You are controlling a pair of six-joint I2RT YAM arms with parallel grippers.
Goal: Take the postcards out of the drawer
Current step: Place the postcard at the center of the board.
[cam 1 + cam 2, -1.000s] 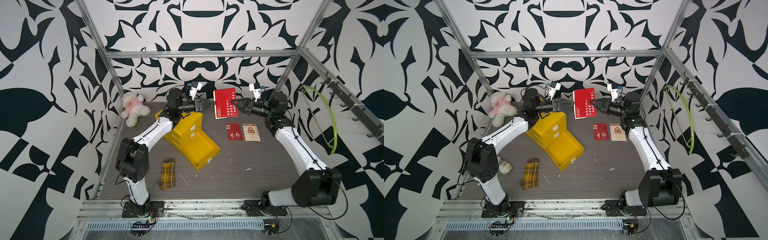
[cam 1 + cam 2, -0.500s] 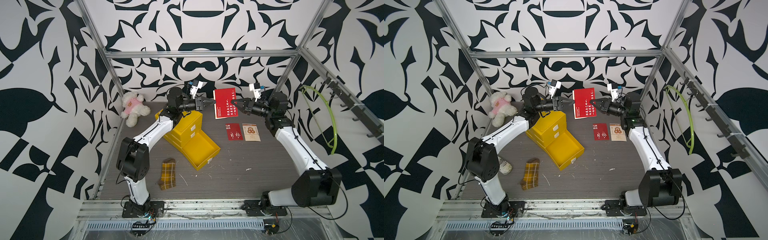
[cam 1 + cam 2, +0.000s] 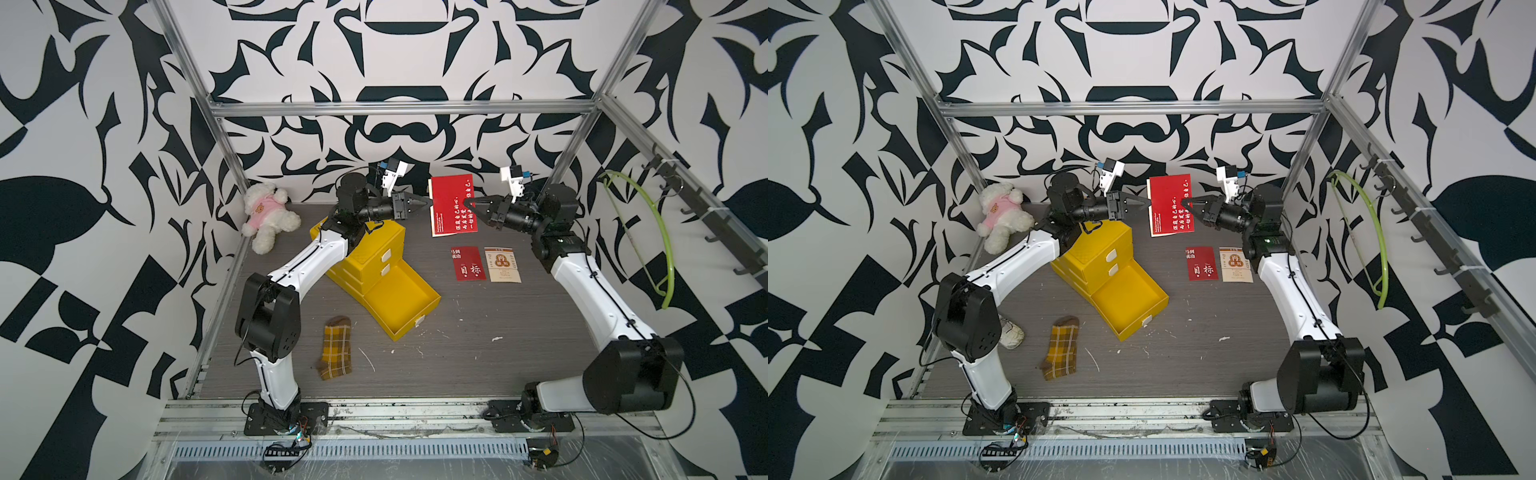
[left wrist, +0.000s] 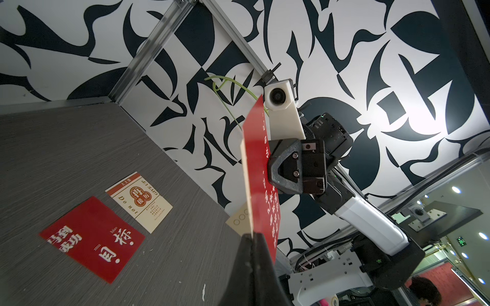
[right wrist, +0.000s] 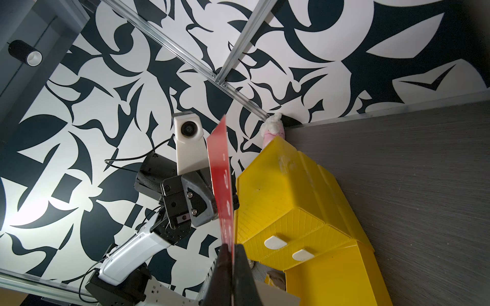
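While held aloft between left pincer (image 3: 428,202) and right pincer (image 3: 467,202), both clamped on opposite side edges of large red postcard (image 3: 453,218), stands upright, long axis vertical, clear of yellow drawer (image 3: 430,308); toward right arm's side, near small red postcard (image 3: 467,264) and cream postcard (image 3: 502,264) flat on bench (image 3: 457,345)

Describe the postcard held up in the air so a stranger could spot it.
Find the yellow drawer cabinet, then look beside it where the left gripper and right gripper meet. Pinched between them is the large red postcard with white characters. Unlike the small red card and cream card lying flat on the table, it is bigger and up in the air.
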